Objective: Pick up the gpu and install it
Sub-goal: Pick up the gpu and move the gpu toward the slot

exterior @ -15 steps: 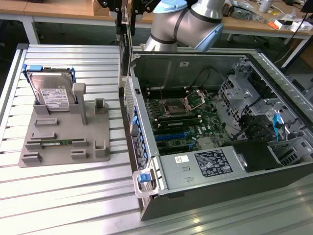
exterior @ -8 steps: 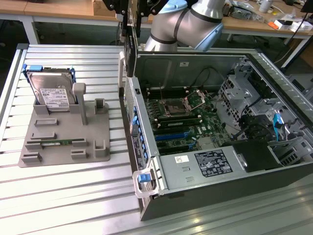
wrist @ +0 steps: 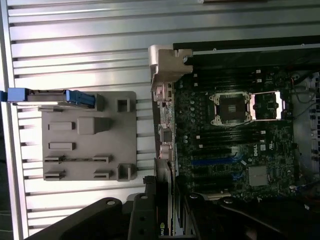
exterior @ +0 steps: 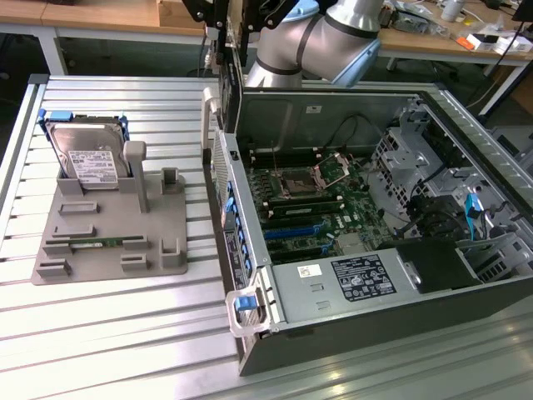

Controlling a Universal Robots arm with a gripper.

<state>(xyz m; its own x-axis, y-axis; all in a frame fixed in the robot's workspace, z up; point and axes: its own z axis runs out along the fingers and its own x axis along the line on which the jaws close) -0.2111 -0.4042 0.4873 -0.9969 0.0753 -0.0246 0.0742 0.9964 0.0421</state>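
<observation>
1. As the arm (exterior: 321, 37) reaches in from the far side of the exterior view, its gripper (exterior: 223, 29) (wrist: 167, 220) hangs above the far rear corner of the open computer case (exterior: 291, 117) (wrist: 225, 47).
2. The pincer is closed narrow on the gpu (exterior: 234, 62) (wrist: 162, 212), with one finger pressed to each flat face of the dark card.
3. The gpu hangs edge-on in the air, over the case's rear wall and just beside the motherboard (exterior: 308, 208) (wrist: 225, 150), touching no slot.
4. On the slatted table (exterior: 125, 333) (wrist: 75, 40) beside the case sits a gray holder (exterior: 100, 225) (wrist: 75, 135).
5. A hard drive (exterior: 87, 158) (wrist: 50, 95) stands upright in the holder's far end, and a memory stick (exterior: 92, 244) (wrist: 75, 160) stands on its long edge in a nearer groove.
</observation>
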